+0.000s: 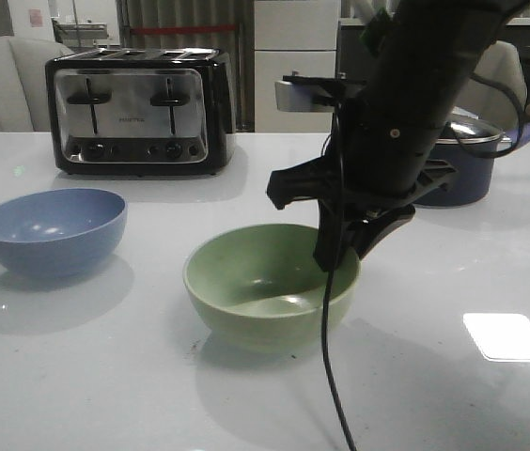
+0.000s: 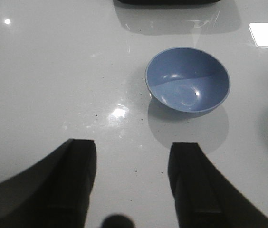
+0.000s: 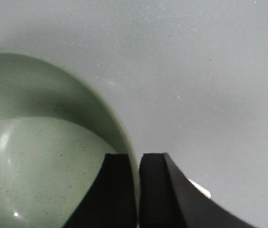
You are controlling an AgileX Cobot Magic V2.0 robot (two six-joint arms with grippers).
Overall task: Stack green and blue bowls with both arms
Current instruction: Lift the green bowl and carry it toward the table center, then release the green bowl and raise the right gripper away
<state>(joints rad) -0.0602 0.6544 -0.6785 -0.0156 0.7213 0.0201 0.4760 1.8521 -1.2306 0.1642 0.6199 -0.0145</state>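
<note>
The pale green bowl [image 1: 270, 287] sits on the white table [image 1: 453, 404] at the centre. My right gripper [image 1: 340, 256] is shut on its right rim, one finger inside and one outside; the right wrist view shows the rim [image 3: 124, 137] pinched between the fingers [image 3: 150, 190]. The dusty blue bowl [image 1: 52, 230] stands at the left, apart from the green one. It also shows in the left wrist view [image 2: 187, 79], ahead of my left gripper [image 2: 133, 183], which is open, empty and above bare table. The left arm is out of the front view.
A black and chrome toaster [image 1: 140, 111] stands at the back left. A dark lidded saucepan [image 1: 462, 160] stands at the back right, behind the right arm. A thin black cable [image 1: 331, 376] hangs from the right arm down over the green bowl's front.
</note>
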